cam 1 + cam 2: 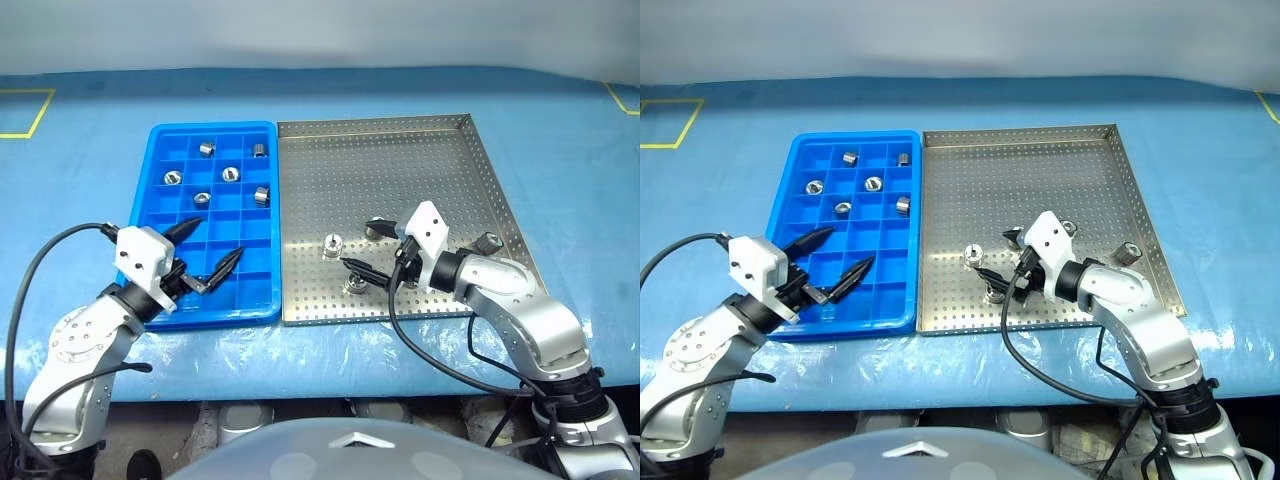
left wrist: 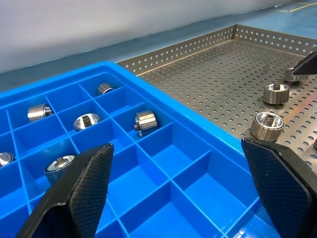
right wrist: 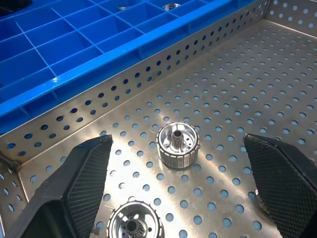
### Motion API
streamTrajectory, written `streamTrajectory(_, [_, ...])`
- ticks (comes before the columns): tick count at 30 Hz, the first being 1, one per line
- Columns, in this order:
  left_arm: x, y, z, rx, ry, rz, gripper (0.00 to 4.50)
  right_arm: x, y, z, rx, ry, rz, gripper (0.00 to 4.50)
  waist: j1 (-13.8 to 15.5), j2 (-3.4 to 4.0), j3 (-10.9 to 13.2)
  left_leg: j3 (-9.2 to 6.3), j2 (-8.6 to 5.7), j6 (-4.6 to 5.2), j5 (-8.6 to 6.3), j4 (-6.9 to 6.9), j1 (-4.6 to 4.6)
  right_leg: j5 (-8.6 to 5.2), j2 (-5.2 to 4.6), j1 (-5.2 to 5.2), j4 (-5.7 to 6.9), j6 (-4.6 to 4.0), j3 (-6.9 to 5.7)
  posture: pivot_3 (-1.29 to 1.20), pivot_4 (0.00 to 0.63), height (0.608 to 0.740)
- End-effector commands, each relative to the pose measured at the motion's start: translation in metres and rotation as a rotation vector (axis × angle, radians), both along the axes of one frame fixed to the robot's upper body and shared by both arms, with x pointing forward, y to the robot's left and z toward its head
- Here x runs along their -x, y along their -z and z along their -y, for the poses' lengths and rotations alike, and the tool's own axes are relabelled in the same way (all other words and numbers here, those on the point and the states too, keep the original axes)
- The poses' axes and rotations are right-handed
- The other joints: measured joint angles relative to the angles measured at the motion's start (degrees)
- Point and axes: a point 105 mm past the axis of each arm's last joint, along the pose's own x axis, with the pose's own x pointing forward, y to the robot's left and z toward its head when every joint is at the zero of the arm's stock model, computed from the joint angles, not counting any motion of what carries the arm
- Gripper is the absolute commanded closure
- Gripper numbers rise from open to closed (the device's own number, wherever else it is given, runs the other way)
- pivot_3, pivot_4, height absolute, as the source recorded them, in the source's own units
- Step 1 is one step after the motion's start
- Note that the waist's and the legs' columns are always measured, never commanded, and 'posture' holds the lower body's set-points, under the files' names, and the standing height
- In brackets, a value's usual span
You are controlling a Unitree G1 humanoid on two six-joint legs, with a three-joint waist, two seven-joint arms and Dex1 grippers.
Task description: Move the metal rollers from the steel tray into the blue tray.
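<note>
Steel tray [image 1: 440, 150], perforated and low-rimmed, is your landmark: it sits on the blue-covered counter [image 1: 80, 190], touching the blue tray [image 1: 150, 180] along its left edge. Six metal rollers [image 1: 231, 174] already lie in the blue tray's far compartments. In the steel tray's near half you have rollers remaining, one [image 1: 332, 243] just left of your right gripper [image 1: 368, 248]. That gripper hovers over the steel tray's near left part, fingers spread wide and empty. Your left gripper [image 1: 208, 248] hovers over the blue tray's near compartments, likewise wide open, holding nothing.
</note>
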Motion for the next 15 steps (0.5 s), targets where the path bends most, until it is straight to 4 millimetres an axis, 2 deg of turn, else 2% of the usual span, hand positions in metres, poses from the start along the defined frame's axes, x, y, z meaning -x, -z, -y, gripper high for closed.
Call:
streamTrajectory(1, [-0.005,-0.026,0.013,-0.010,0.071,0.078,0.00,0.000,-0.013,0.000,-0.008,0.001,0.055,0.01,0.1,0.00,0.0,0.00,0.00,0.00,0.00,0.01,0.00,0.00,0.00,0.00,0.01,0.00,0.00,-0.02,0.150,0.740])
streamTrajectory(5, [-0.032,-0.043,0.026,-0.087,0.102,0.065,0.00,-0.001,-0.016,0.002,-0.019,0.029,0.068,0.01,0.3,0.00,0.0,-0.08,-0.01,-0.01,0.01,0.10,-0.01,0.02,0.01,0.04,0.06,0.04,-0.08,-0.03,0.150,0.740])
streamTrajectory(9, [-0.052,-0.061,0.057,-0.119,0.251,0.029,0.00,0.001,-0.014,0.006,-0.018,0.052,0.066,0.01,-0.2,-0.01,0.0,-0.03,-0.05,-0.01,0.01,0.09,-0.02,0.05,-0.01,0.06,-0.01,0.09,-0.01,-0.04,0.150,0.740])
streamTrajectory(11, [-0.059,-0.061,0.077,-0.157,0.365,-0.037,0.00,0.002,-0.014,0.008,-0.020,0.070,0.067,0.01,-0.3,-0.01,0.0,-0.02,-0.05,0.00,0.01,0.07,-0.03,0.05,0.00,0.04,-0.03,0.09,-0.01,-0.05,0.150,0.740])
streamTrajectory(15, [-0.067,-0.052,0.101,-0.250,0.527,-0.163,0.00,0.003,-0.013,0.010,-0.026,0.096,0.070,0.01,-1.2,0.00,0.0,-0.04,-0.05,0.01,0.00,0.05,-0.05,0.05,0.02,0.02,-0.04,0.09,-0.03,-0.08,0.150,0.740])
